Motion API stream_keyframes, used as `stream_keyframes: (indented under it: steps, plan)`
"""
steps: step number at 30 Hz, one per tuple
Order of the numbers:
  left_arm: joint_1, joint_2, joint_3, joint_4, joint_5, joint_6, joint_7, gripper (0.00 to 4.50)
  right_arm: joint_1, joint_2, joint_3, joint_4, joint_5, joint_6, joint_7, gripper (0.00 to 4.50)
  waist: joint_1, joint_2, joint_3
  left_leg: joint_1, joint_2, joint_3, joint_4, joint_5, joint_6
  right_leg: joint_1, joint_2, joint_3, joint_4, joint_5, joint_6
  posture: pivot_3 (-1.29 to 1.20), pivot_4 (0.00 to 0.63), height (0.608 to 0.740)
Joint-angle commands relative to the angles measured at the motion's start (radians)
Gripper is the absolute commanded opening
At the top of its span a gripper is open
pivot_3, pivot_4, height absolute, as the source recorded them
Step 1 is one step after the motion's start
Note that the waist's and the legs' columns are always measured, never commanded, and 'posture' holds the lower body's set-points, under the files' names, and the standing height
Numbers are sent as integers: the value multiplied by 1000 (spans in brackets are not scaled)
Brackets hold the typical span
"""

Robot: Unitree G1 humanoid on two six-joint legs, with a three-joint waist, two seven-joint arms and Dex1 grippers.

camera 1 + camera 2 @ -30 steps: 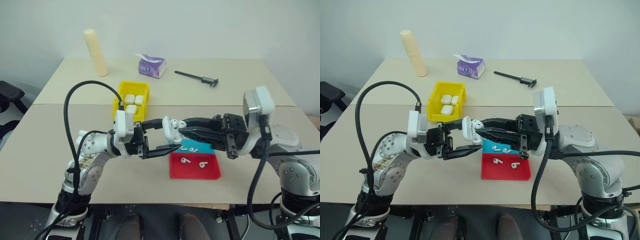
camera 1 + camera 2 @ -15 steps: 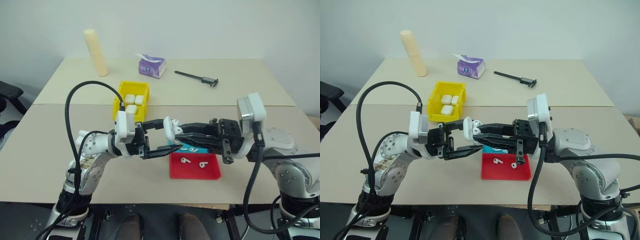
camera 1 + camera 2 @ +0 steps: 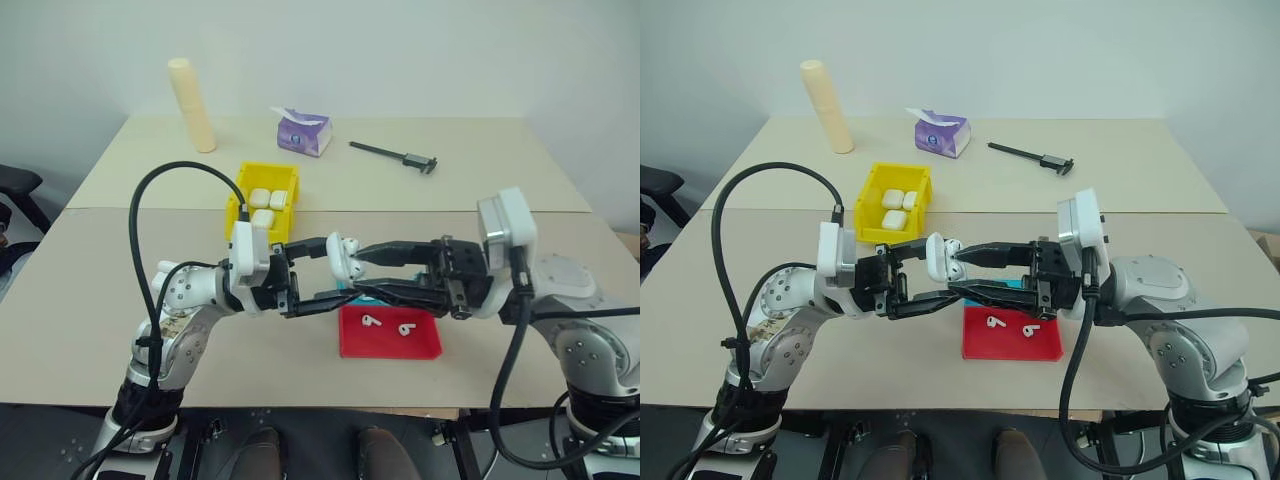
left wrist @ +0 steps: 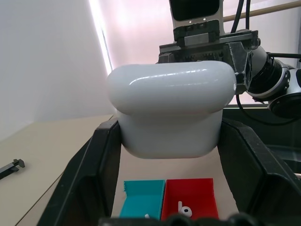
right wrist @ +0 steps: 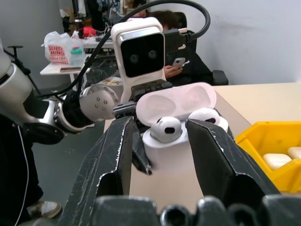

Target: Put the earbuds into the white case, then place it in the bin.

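Left end effector (image 3: 322,275) clenched on the white case (image 3: 337,259), lid up, held above the table near its front edge. Two earbuds (image 5: 165,128) seated inside. Right end effector (image 3: 368,273) released, fingers straddling one earbud. Risk: catching the raised lid or an unseated bud, flicking it out.

Two beige tables (image 3: 470,185) stand pushed together against a plain pale wall (image 3: 400,50). A black chair (image 3: 18,185) sits beside them. Farther off, a seated person (image 5: 181,52) looks at a phone near a cluttered desk (image 5: 61,68); the floor (image 5: 70,174) is grey.
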Motion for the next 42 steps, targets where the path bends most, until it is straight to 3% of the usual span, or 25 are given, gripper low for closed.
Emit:
stream_keyframes:
  steps: [1,4,7,12,21,28,37,42]
  plan:
    - [-26,-8,8,19,5,-36,-6,2795,-47,-42,-90,18,54,-21,26,2258,0,0,0,0,0,0,0,0,0,0,0,0,0,0,0,0,150,740]
    - [-41,-21,-5,61,22,-57,-13,2795,-130,-77,-90,44,55,-10,31,2258,-1,0,0,1,0,0,0,0,0,0,0,0,0,0,0,0,150,740]
    - [-62,-38,-21,105,43,-84,-28,2795,-262,-110,-23,77,23,44,5,1701,-4,0,0,0,0,0,0,0,0,0,0,0,0,0,0,0,150,740]
    - [-108,-51,-48,162,84,-97,-36,2795,-428,-139,122,90,-88,67,27,23,-1,0,0,-1,0,0,0,0,0,-1,0,0,0,0,0,0,150,740]
    - [-156,-103,-84,232,146,-147,-28,2795,-526,-123,302,80,-313,11,69,23,2,0,0,-4,0,0,1,0,0,-3,0,-1,0,0,0,0,150,740]
    - [-155,-109,-71,216,134,-147,-31,2795,-487,-165,393,73,-502,-61,106,23,0,0,0,-4,0,0,1,0,0,-3,0,-1,0,0,0,0,150,740]
    - [-135,-87,-47,196,115,-145,-34,2795,-452,-221,350,88,-559,-107,155,23,0,0,0,-3,0,0,1,0,0,-3,-1,-1,0,0,0,0,150,740]
    - [-131,-85,-40,193,115,-148,-18,2795,-478,-173,242,108,-452,-65,124,23,0,0,0,-4,0,0,1,0,0,-3,-1,-1,0,0,0,0,150,740]
